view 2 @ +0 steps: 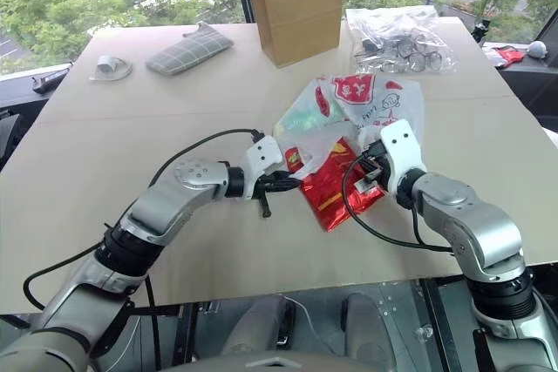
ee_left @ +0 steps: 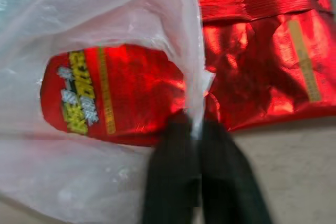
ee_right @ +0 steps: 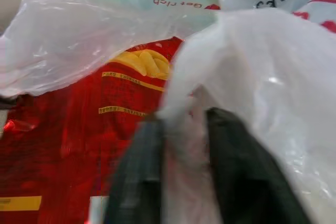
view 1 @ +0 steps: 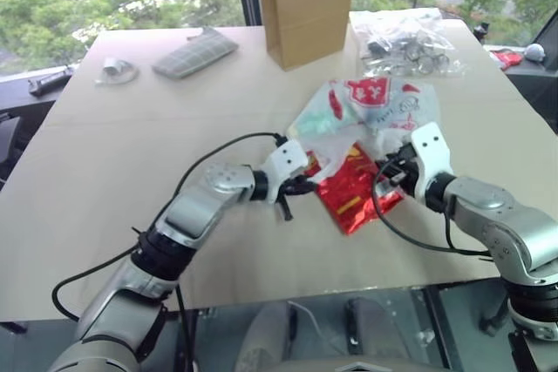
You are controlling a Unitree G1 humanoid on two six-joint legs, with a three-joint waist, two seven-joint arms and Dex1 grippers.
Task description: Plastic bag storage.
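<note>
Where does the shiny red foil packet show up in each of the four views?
Left eye: red foil packet near the centre, between both grippers.
Right eye: centre.
Left wrist: upper right.
Right wrist: lower left.
Shared landmark: plastic bag overlapping it.

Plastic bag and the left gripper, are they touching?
Touching. In the left wrist view, the left gripper has its black fingers pinched shut on a fold of the plastic bag.

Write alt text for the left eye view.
Both grippers, left gripper and right gripper, are shut on the plastic bag lying over a shiny red foil packet on a tan table. Behind stands a brown paper bag.
</note>
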